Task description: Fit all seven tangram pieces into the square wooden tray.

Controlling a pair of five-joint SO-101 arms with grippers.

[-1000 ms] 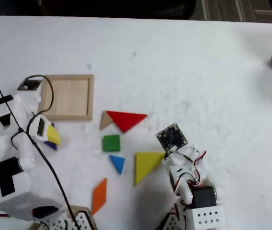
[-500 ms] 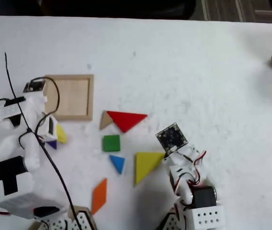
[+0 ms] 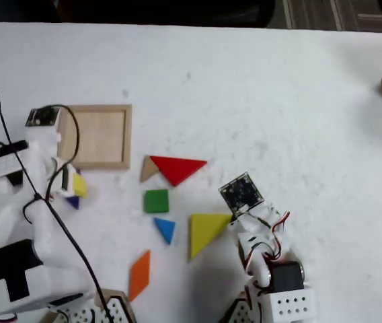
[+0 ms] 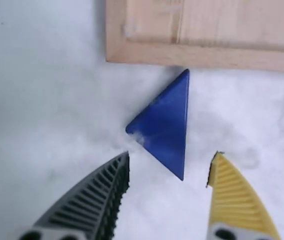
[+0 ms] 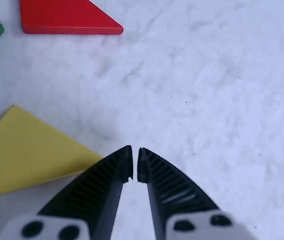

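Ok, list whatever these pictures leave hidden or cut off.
- Blue triangle: high view, mostly under the left arm.
- Wooden tray: left wrist view, cut by the edge; high view, one side behind that arm.
- Tan piece: high view, meets the red triangle; full outline unclear.
- Yellow triangle: right wrist view, cut by the edge.

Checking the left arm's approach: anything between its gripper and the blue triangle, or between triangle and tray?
Nothing visible. The left gripper is open with a finger on either side of the blue triangle, whose tip lies right beside the wooden tray frame.
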